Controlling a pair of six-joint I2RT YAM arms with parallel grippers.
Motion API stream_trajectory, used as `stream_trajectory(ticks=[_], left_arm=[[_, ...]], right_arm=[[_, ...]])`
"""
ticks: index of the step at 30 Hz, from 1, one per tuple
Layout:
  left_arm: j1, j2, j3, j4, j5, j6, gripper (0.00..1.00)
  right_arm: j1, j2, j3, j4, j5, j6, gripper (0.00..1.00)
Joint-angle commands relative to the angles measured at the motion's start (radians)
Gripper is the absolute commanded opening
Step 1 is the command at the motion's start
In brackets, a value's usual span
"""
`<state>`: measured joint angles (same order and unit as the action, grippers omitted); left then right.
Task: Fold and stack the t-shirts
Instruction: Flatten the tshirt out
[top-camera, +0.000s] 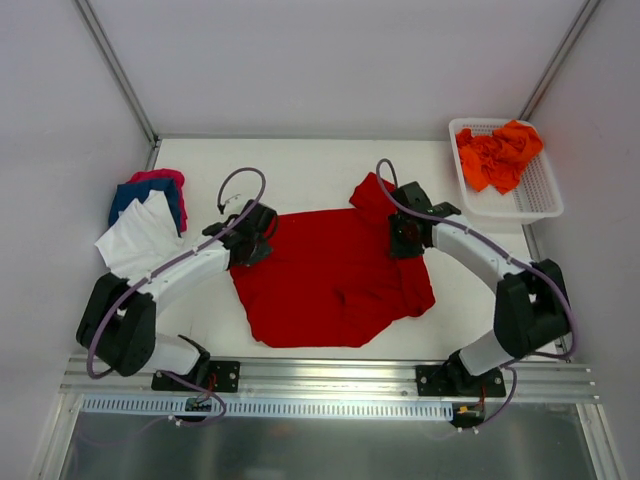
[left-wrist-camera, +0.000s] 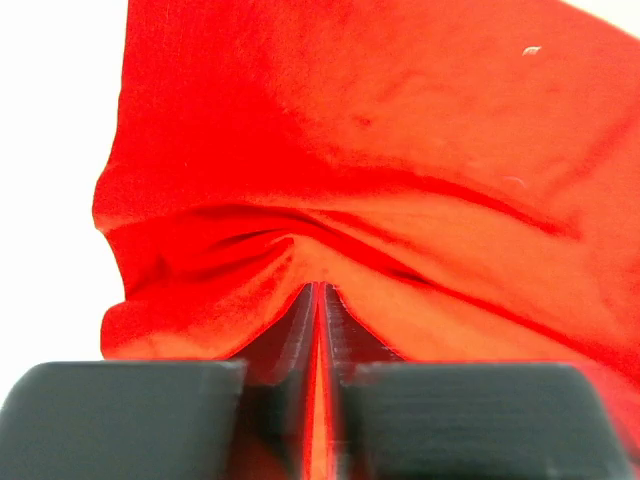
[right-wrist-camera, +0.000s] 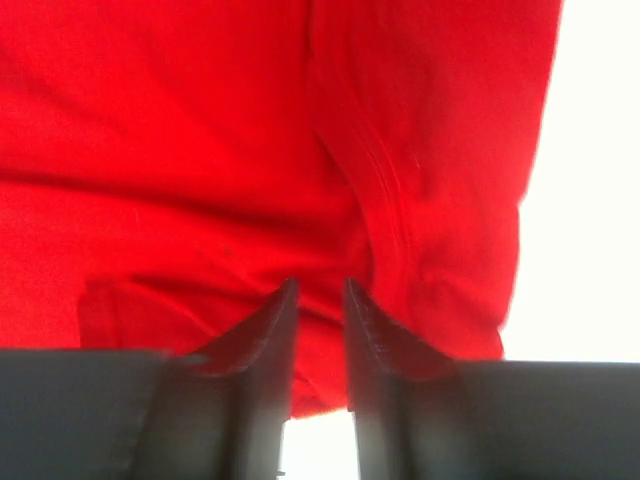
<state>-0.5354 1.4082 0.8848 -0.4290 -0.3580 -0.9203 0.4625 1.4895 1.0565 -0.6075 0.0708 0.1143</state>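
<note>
White tabletop (top-camera: 300, 165) bears one deep red t-shirt (top-camera: 330, 285), spread at its middle between the two arms. Over the shirt's left edge the left gripper (left-wrist-camera: 320, 292) is nearly closed; the right gripper (right-wrist-camera: 321, 288) stands slightly parted over the right side. Farther left, three tees overlap: white tee (top-camera: 140, 240), blue tee (top-camera: 135, 197), pink tee (top-camera: 160, 177). At far right, one mesh basket (top-camera: 541, 196) holds crumpled orange tees (top-camera: 497, 155), their number unclear.
</note>
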Motion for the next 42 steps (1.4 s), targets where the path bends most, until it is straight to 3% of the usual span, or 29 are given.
stream_trajectory(ticks=[1,3,7,17,40,42], left_arm=[[0.0,-0.08,-0.017,-0.013,-0.016,0.067,0.17],[-0.001,-0.094,-0.018,-0.016,-0.032,0.075,0.31],[0.0,-0.069,-0.014,-0.02,-0.056,0.084,0.41],[0.002,0.024,-0.003,-0.017,-0.052,0.067,0.34],[0.002,0.13,-0.014,0.027,0.011,0.063,0.25],[0.002,0.137,-0.017,0.033,0.02,0.063,0.2]], right_arm=[[0.004,0.116,0.107,0.008,-0.019,-0.025,0.34],[0.002,0.202,0.152,0.014,-0.032,-0.03,0.38],[0.002,0.327,0.281,0.006,-0.043,-0.038,0.48],[0.001,0.469,0.436,-0.041,-0.006,-0.067,0.51],[-0.059,0.485,0.402,-0.067,0.041,-0.105,0.52],[-0.061,0.489,0.396,-0.067,0.037,-0.105,0.52]])
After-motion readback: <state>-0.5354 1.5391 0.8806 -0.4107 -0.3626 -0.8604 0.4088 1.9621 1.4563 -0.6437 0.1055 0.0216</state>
